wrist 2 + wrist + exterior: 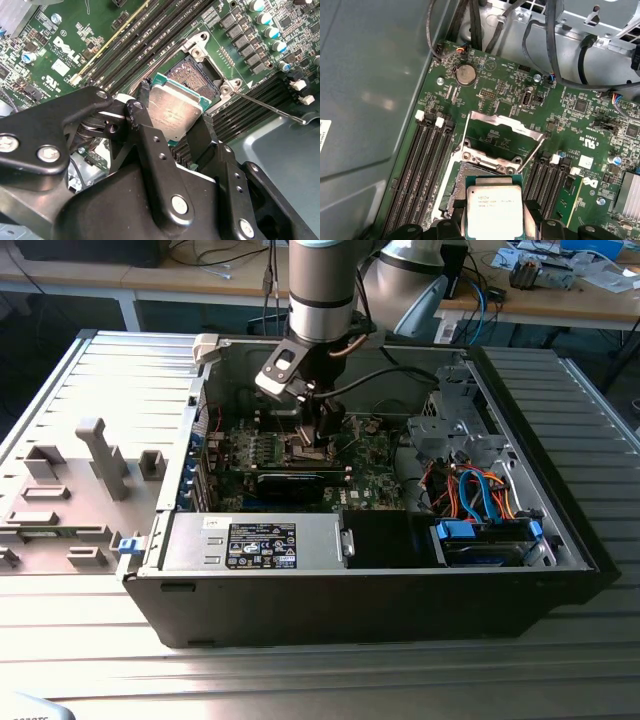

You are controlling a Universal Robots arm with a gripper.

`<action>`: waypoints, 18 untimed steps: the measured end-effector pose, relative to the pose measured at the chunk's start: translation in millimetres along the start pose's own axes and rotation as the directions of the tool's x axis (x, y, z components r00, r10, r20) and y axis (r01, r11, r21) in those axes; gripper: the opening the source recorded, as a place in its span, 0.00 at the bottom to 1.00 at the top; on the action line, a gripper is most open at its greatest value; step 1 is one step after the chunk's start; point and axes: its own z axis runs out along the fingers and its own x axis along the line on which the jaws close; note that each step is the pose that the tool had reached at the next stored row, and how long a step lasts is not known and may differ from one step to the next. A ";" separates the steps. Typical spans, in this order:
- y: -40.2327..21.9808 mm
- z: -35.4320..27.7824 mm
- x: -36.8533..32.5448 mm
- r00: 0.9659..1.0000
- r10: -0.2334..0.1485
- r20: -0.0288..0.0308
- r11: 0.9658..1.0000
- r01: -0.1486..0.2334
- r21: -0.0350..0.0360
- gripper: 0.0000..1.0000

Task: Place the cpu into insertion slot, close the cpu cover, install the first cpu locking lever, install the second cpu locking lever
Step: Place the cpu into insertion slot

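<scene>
The gripper (pixel 169 116) grips the cpu (pixel 176 106) by two opposite edges, its black fingers (pixel 200 136) drawn in to the chip's width. The cpu hangs just over the insertion slot (pixel 194 76), partly covering it. The cpu cover (pixel 505 121) lies swung open beyond the slot, on the side away from the gripper.

The cpu (pixel 176 104) sits between the fingers of the hand (pixel 171 119), just over the insertion slot (pixel 197 75). The cpu cover (pixel 507 121) stands raised at the slot's edge away from the hand. Memory slots (pixel 425 160) flank the slot.
</scene>
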 end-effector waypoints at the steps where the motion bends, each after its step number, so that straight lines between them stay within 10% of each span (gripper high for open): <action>1: 0.0 0.1 0.0 1.000 0.003 0.000 1.000 -0.003 0.000 0.54; 18: 0.0 1.3 0.2 0.996 0.088 0.002 0.996 -0.088 0.001 0.54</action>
